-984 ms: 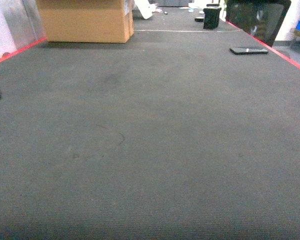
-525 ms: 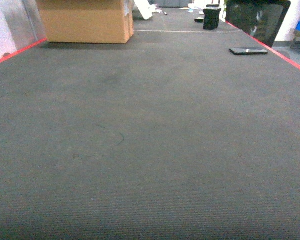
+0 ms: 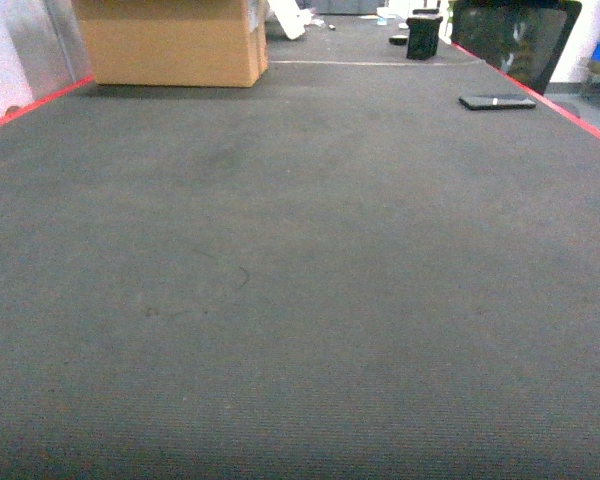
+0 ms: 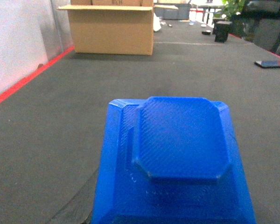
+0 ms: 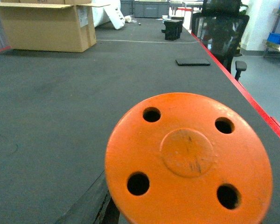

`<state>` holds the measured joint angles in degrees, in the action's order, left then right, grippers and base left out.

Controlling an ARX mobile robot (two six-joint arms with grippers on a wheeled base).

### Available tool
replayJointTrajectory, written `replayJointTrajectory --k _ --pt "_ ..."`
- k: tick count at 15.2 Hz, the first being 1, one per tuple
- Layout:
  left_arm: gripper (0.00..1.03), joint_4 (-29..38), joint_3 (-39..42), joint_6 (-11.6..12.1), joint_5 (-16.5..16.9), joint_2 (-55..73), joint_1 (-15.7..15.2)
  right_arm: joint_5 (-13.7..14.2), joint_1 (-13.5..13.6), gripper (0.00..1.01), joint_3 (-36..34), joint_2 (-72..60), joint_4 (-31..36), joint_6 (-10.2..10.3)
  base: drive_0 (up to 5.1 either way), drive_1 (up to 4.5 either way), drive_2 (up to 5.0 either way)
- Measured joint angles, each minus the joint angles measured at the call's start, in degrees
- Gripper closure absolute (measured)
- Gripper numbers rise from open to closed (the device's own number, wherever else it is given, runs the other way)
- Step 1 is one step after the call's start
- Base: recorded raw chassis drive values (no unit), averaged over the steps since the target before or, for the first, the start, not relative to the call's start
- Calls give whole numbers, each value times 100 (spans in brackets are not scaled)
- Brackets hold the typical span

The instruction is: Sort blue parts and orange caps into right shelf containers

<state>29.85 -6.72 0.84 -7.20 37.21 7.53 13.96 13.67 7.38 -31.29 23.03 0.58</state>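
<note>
carrying blue part point(image 4: 177, 158) (orange cap point(image 5: 189, 161) too)

Big dark grey carpet point(image 3: 300, 300), red line point(image 3: 30, 105) at edges, cardboard box point(image 3: 170, 40) far back, black chair point(image 5: 219, 28) right.

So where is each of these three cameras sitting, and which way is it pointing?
Head: up on the robot, slanting down at the dark carpet; no arm shows.
Left wrist: on the left arm, facing forward over a blue part.
Right wrist: on the right arm, facing forward over an orange cap.
All three share the cardboard box.
</note>
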Motion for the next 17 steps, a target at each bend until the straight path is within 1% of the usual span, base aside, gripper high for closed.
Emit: replayJointTrajectory --k 1,2,3,4,5,6,7,8,11,16,17 --pt "61 -203 190 -46 138 -328 -190 -315 -310 57 -177 354 -168 -7 0 0 0" --pt "61 -323 254 -50 575 -577 -573 -455 -448 57 -240 542 -247 -9 0 0 0" --pt "61 -426 295 -52 643 -752 -765 -573 -555 57 -304 717 -330 -13 0 0 0" --pt "61 -540 343 -61 669 -914 -776 -651 -656 57 -367 841 -437 -15 0 0 0" --pt "61 -643 387 -61 723 -1051 -754 -817 -785 57 -415 970 -546 -17 0 0 0" --pt "61 -791 439 -61 721 -1213 -737 -1318 -1261 57 -470 1154 -671 -20 0 0 0" --pt "61 -903 472 -63 704 -1359 -743 -1311 -1414 57 -490 1279 -717 -15 0 0 0" --pt "61 -649 612 -61 721 -1427 -748 -1390 -1399 57 -514 1394 -809 -20 0 0 0" --pt "61 -1176 610 -63 717 -1869 -748 -1399 -1368 57 -667 1679 -863 -20 0 0 0" --pt "61 -1744 610 -63 719 -2481 -745 -1399 -1368 57 -667 2181 -1397 -20 0 0 0" --pt "61 -1836 610 -61 721 -2564 -748 -1416 -1368 57 -664 2693 -2190 -20 0 0 0"
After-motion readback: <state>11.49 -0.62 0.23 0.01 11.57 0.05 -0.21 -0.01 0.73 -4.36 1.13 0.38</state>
